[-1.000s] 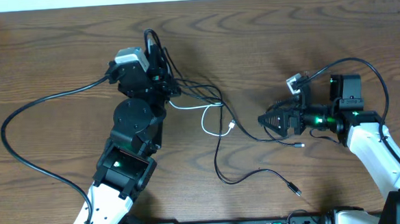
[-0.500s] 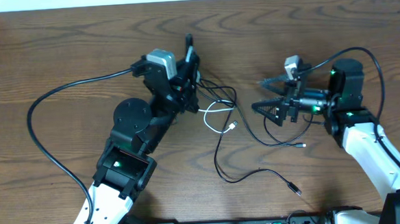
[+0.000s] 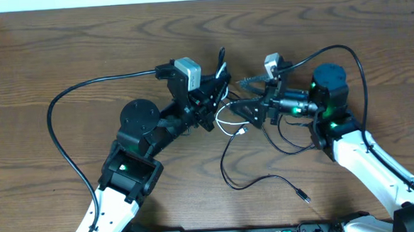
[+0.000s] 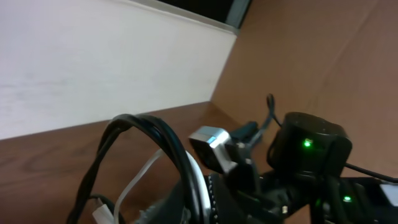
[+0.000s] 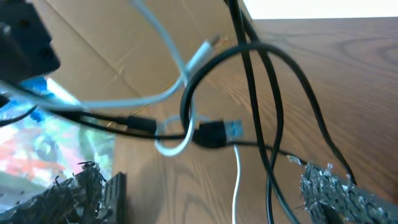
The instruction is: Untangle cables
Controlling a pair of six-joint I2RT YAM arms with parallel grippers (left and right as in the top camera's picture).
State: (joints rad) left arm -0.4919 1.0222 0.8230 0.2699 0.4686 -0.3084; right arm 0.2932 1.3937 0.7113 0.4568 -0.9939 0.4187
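Observation:
Several thin black cables (image 3: pixel 226 166) and one white cable (image 3: pixel 224 122) lie tangled at the table's middle. My left gripper (image 3: pixel 215 74) is shut on the bundle's upper end and holds it off the table. In the left wrist view the black cables (image 4: pixel 146 134) and the white cable (image 4: pixel 138 182) loop up from the left gripper (image 4: pixel 202 202). My right gripper (image 3: pixel 246 95) stands open just right of the bundle. In the right wrist view black cables (image 5: pixel 272 155) and the white cable (image 5: pixel 236 180) hang between the open right gripper's (image 5: pixel 208 190) fingers (image 5: pixel 333 186).
One loose black cable ends in a plug (image 3: pixel 304 194) near the front right. Thick black arm wires (image 3: pixel 357 62) arc out at the left (image 3: pixel 59 138) and over the right arm. Both wrists stand close together at the table's middle.
My left gripper has carried the cable bundle to the right. The right gripper has swung left and up until the hanging cables sit between its open fingers.

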